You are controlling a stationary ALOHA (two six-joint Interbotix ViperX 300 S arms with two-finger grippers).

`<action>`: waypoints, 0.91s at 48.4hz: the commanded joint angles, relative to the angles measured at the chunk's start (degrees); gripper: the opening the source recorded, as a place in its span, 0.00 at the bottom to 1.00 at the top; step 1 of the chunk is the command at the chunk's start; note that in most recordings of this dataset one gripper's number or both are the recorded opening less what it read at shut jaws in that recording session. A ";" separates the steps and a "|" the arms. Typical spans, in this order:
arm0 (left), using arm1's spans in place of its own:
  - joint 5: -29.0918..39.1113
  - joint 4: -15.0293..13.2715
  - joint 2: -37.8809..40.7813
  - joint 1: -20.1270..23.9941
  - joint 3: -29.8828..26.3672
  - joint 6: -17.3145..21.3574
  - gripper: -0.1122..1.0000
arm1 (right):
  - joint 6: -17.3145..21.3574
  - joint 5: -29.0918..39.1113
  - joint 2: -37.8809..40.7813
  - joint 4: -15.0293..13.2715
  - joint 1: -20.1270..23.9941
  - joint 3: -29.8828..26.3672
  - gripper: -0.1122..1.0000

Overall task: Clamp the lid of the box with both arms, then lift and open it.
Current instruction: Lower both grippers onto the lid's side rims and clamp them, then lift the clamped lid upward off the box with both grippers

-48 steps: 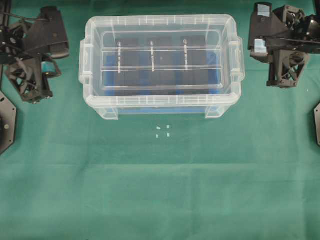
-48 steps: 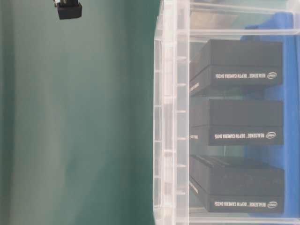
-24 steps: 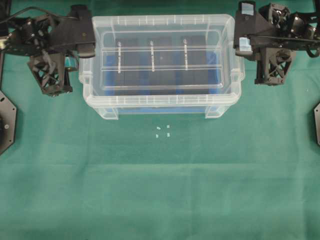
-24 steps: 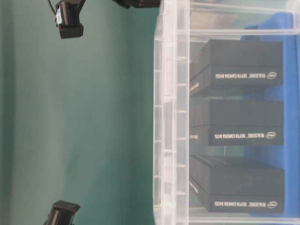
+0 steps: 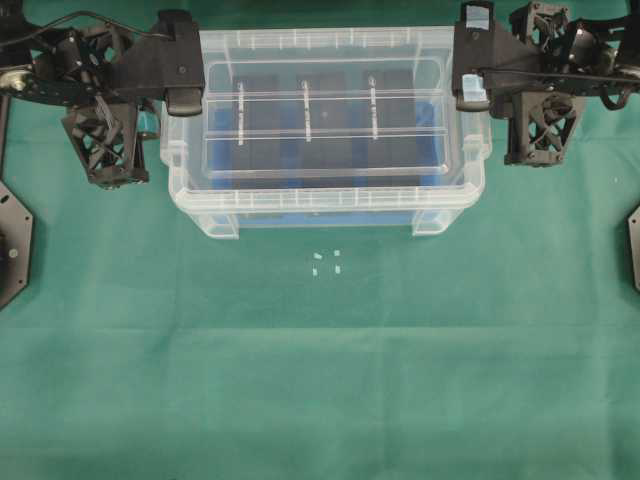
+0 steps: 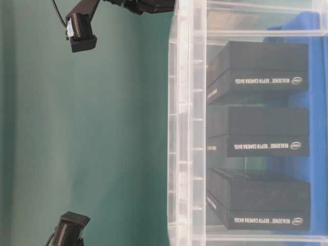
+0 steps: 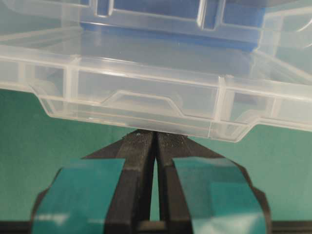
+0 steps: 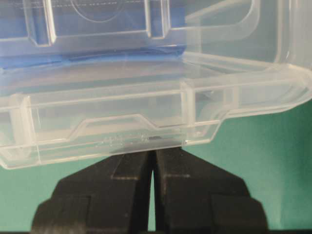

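Green cloth (image 5: 320,380) carries the box (image 5: 325,212), lid (image 5: 322,100) on, in the upper centre. Left gripper (image 7: 156,139) and right gripper (image 8: 152,155), jaws pressed together, meet the lid's end edges.

Overhead: straight down, far. Table-level: rolled sideways, close on box (image 6: 187,128) wall. Wrist views: tight on opposite box ends, 9 and 3 o'clock.

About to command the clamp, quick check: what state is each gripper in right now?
Left gripper: closed, holding nothing, tips at the lid edge.
Right gripper: closed, holding nothing, tips at the lid's edge.
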 commanded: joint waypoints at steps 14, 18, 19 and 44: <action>-1.14 -0.26 0.35 0.00 -2.02 -0.09 0.11 | 0.09 -1.67 0.62 0.18 0.88 -3.25 0.10; -1.14 -0.18 0.09 0.00 -1.85 -0.18 0.11 | 0.26 -1.58 0.62 0.18 0.79 -3.25 0.10; -1.14 -0.26 0.00 -0.09 -1.85 -0.18 0.11 | 0.26 -1.49 0.53 0.26 0.88 -3.25 0.10; 0.79 -0.26 -3.52 0.00 -2.90 -0.62 0.11 | 0.79 0.09 -2.81 0.35 2.81 -3.43 0.10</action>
